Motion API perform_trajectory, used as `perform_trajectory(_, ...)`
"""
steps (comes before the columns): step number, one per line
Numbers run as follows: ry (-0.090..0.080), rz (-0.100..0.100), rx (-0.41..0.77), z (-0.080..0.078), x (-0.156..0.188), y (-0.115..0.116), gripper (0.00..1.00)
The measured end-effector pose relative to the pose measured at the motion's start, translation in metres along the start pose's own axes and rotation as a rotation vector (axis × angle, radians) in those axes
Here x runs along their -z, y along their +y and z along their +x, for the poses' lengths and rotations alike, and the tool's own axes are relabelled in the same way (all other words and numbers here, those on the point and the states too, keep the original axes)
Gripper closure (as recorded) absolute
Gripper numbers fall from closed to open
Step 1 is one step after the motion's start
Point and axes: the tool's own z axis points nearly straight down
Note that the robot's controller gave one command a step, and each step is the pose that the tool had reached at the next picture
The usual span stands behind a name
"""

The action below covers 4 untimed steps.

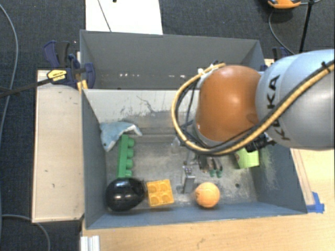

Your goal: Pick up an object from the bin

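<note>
Camera view: the gripper (pixel 199 178) hangs low in the grey metal bin (pixel 157 61), its fingers (pixel 187 182) apart with nothing between them. The small orange ball (pixel 208 195) lies just beside them, standing clear of everything else, so it is probably the easiest pick. The yellow studded plastic brick (pixel 159 192) lies on their other side.

High oblique view onto the bin (pixel 172 56)
</note>
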Motion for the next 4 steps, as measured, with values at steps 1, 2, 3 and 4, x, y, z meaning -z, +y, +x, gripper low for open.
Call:
perform_trajectory(1,-0.008,-0.001,-0.003,-0.001,0.004,-0.001,0.00)
perform_trajectory(2,-0.013,-0.002,0.051,0.001,-0.033,0.007,0.00)
perform_trajectory(3,-0.013,-0.001,0.202,0.000,-0.097,0.023,0.00)
perform_trajectory(4,-0.005,-0.004,-0.028,0.006,-0.130,0.007,1.00)
